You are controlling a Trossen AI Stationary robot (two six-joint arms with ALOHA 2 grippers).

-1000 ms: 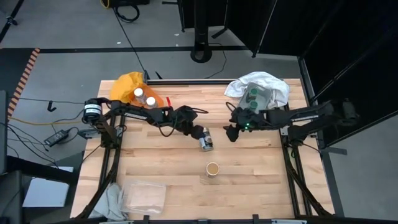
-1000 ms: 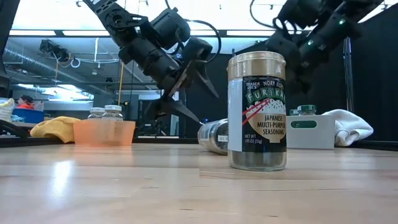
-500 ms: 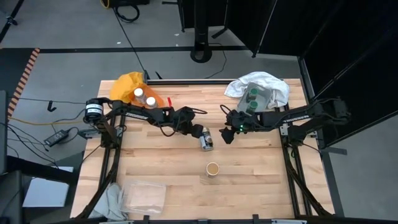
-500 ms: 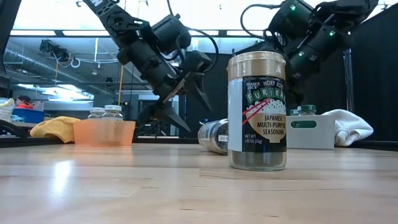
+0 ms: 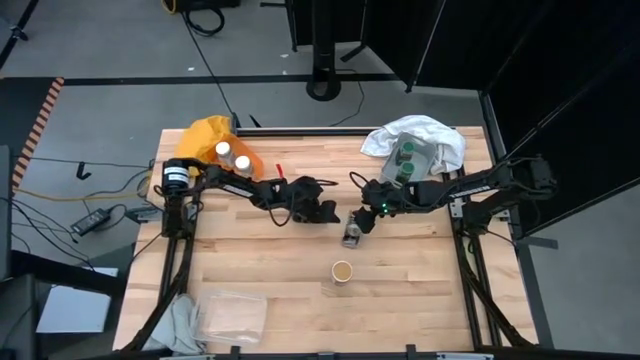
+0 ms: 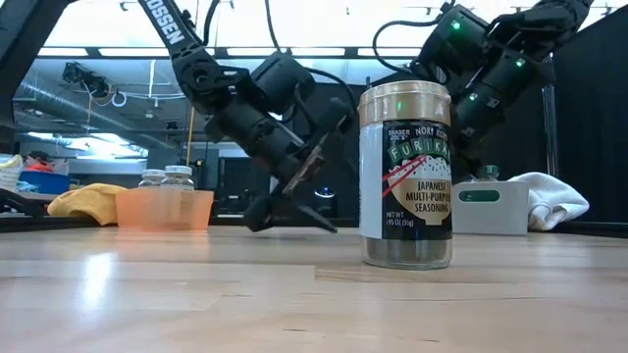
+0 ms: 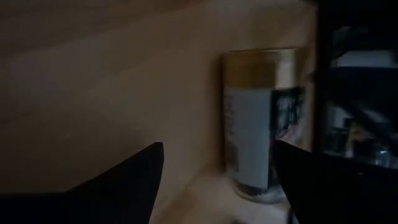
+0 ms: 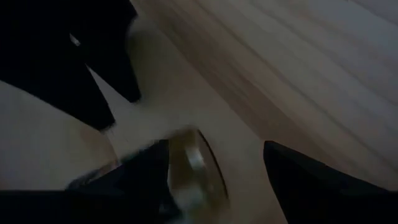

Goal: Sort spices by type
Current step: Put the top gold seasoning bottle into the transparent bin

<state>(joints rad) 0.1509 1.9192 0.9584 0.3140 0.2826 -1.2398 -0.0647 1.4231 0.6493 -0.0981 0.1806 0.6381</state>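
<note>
A tan-lidded spice jar [image 5: 352, 236] lies on its side at the table's middle. In the left wrist view this jar [image 7: 258, 124] shows just beyond the fingertips of my open left gripper [image 5: 328, 213], which is low over the table on the jar's left. My open right gripper [image 5: 362, 220] slants down over the jar's far end, and the jar [image 8: 189, 165] shows between its fingers. A second tan-lidded jar [image 5: 342, 271] stands upright nearer the front edge and hides the lying one in the low view. Two white-lidded jars [image 5: 231, 155] stand in an orange tray, and green-lidded ones [image 5: 405, 160] in a grey tray. My left gripper touches nothing that shows; the jar lies past its fingertips. My right gripper has a finger [image 8: 146, 171] on either side of the lying jar, coming slanting down from the table's right. Whether a finger touches the jar I cannot tell.
The orange tray [image 5: 205, 140] sits at the far left on yellow cloth. A white cloth [image 5: 420, 135] lies around the grey tray at the far right. A clear plastic tray [image 5: 232, 315] lies at the near left. Bare wood stretches along the near right.
My left gripper has sunk toward the table, gone toward the right edge and rolled about its own line. My right gripper has come down toward the lying jar. The lying jar has shifted toward the right and a little toward the near edge.
</note>
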